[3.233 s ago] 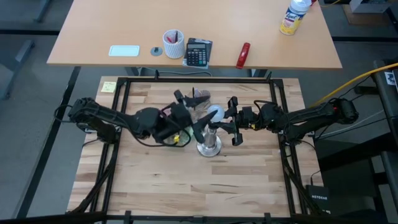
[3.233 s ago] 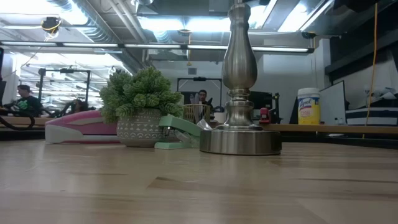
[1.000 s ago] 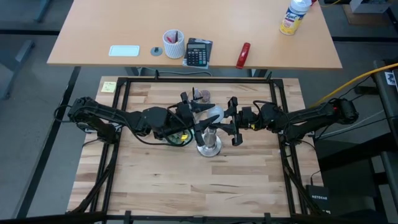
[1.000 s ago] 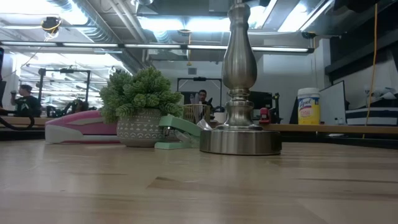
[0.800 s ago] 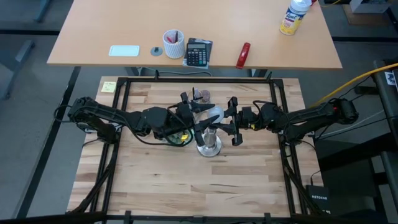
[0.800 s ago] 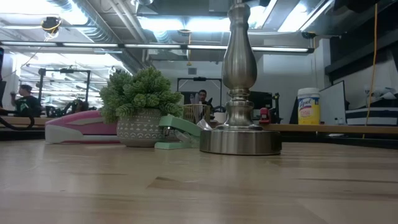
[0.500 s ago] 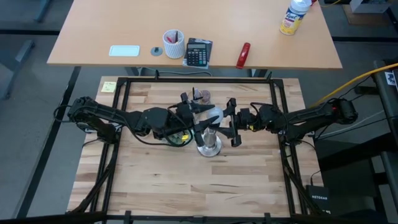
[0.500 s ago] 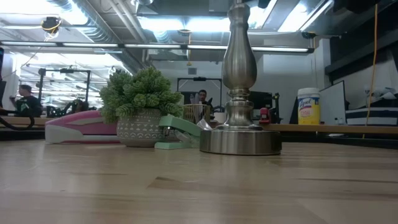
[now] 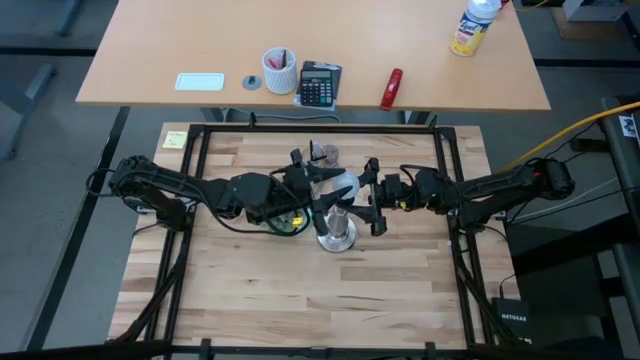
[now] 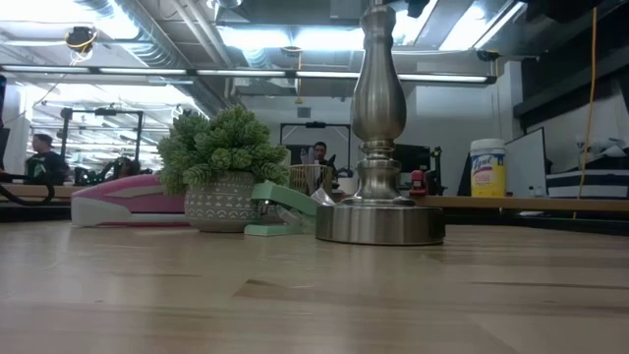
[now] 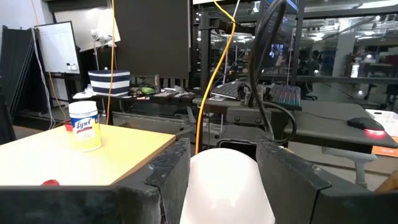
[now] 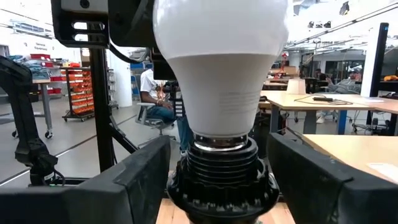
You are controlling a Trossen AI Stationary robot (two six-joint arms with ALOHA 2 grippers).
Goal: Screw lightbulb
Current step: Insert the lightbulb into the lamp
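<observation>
White and frosted, the lightbulb (image 12: 221,62) stands upright in the black socket (image 12: 221,171) at the top of a silver lamp stand (image 10: 379,147), near the middle of the wooden table (image 9: 300,290). In the right wrist view, only a thin silvery band of its screw base shows above the socket's ribbed collar, so the bulb looks threaded most of the way in. Whether it is fully tight cannot be told.

Two dark robot arms meet at the bulb from opposite sides. The left end effector (image 11: 225,171) holds the globe of the bulb between its two fingers (image 11: 171,174), which sit against either side of the white glass. The right end effector (image 12: 221,177) is lower down, level with the socket, with its two fingers (image 12: 140,180) spread wide and standing clear of the socket on both sides, gripping nothing.

Judging from this, the placing and most of the turning look done. What probably remains is a final twist or a check for snugness, then letting go with the left end effector and moving both arms away.

Also on the table, behind the stand, are a small potted plant (image 10: 222,167), a pink stapler (image 10: 128,202) and a green stapler (image 10: 280,211). People are at work in the room far behind.
</observation>
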